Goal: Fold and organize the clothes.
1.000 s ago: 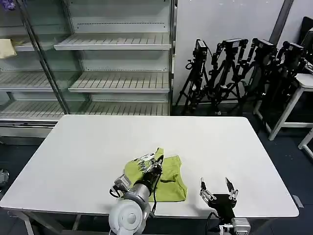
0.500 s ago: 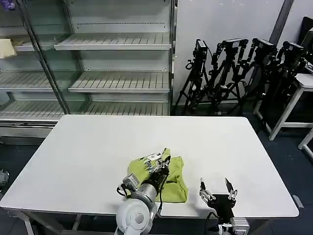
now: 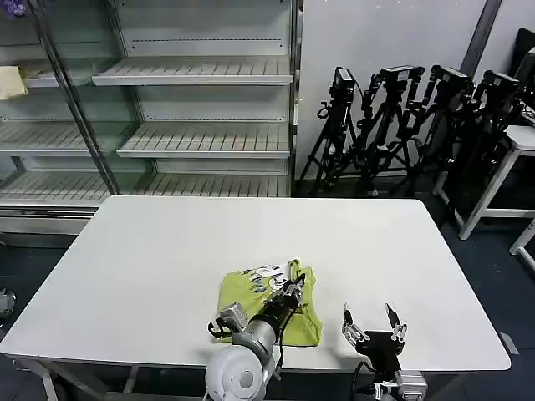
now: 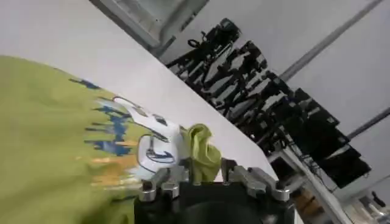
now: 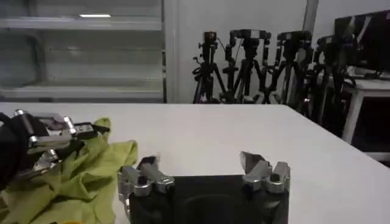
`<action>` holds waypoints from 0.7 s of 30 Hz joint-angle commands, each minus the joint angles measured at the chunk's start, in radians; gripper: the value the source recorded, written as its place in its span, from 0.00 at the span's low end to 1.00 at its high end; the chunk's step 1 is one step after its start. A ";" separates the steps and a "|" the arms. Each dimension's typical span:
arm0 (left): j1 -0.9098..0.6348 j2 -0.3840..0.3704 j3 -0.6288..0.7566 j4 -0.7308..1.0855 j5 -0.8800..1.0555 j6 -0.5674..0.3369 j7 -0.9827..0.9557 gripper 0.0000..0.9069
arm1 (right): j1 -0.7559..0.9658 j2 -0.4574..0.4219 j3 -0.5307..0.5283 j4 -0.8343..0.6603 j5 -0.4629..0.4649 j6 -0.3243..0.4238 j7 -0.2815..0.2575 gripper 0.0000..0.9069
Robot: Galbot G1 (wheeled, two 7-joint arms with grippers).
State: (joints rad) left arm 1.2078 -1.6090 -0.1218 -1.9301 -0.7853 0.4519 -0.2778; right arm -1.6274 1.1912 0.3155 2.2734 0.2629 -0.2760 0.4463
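Observation:
The clothes are one lime yellow-green shirt (image 3: 269,303) bunched near the front edge of the white table (image 3: 150,251), its white printed patch (image 3: 266,274) facing up. My left gripper (image 3: 294,282) is over the shirt's right part, shut on a raised fold of the green fabric (image 4: 202,151) next to the patch (image 4: 149,148). To the shirt's right, my right gripper (image 3: 374,323) stands open near the table's front edge, holding nothing. In the right wrist view its fingers (image 5: 141,172) are spread wide, with the shirt (image 5: 85,176) and the left gripper (image 5: 53,139) beside it.
Glass-fronted shelving (image 3: 201,75) stands behind the table, with a pale cloth (image 3: 10,81) on a left shelf. Black tripods (image 3: 401,117) line the wall at back right, and another white table (image 3: 520,142) sits at the far right.
My left gripper has moved to the right across the shirt with the fabric fold in it, and more of the white patch now faces up. The right arm has not moved.

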 commanded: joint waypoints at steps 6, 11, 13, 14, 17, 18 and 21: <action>0.123 0.090 -0.052 -0.249 -0.044 0.020 0.023 1.00 | -0.001 -0.004 0.004 0.011 0.002 0.000 0.000 1.00; 0.203 0.183 -0.199 -0.369 -0.089 0.036 0.016 1.00 | 0.004 0.000 -0.008 0.014 0.001 0.000 -0.001 1.00; 0.247 0.218 -0.244 -0.403 -0.086 0.037 0.014 1.00 | 0.010 0.000 -0.011 0.012 0.002 0.000 -0.001 1.00; 0.261 0.231 -0.265 -0.413 -0.084 0.036 0.015 1.00 | 0.014 0.000 -0.013 0.010 0.002 0.000 -0.001 1.00; 0.315 0.280 -0.355 -0.432 -0.087 0.034 0.019 1.00 | 0.022 -0.001 -0.020 0.008 0.003 0.000 0.000 1.00; 0.327 0.298 -0.384 -0.432 -0.095 0.036 0.020 1.00 | 0.023 -0.001 -0.022 0.009 0.002 0.000 0.000 1.00; 0.354 0.337 -0.437 -0.422 -0.139 0.048 0.014 1.00 | 0.025 -0.002 -0.025 0.013 0.002 -0.001 0.000 1.00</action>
State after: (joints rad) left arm 1.4328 -1.4632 -0.3514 -2.2508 -0.8645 0.4875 -0.2629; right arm -1.6083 1.1898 0.2957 2.2845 0.2651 -0.2764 0.4461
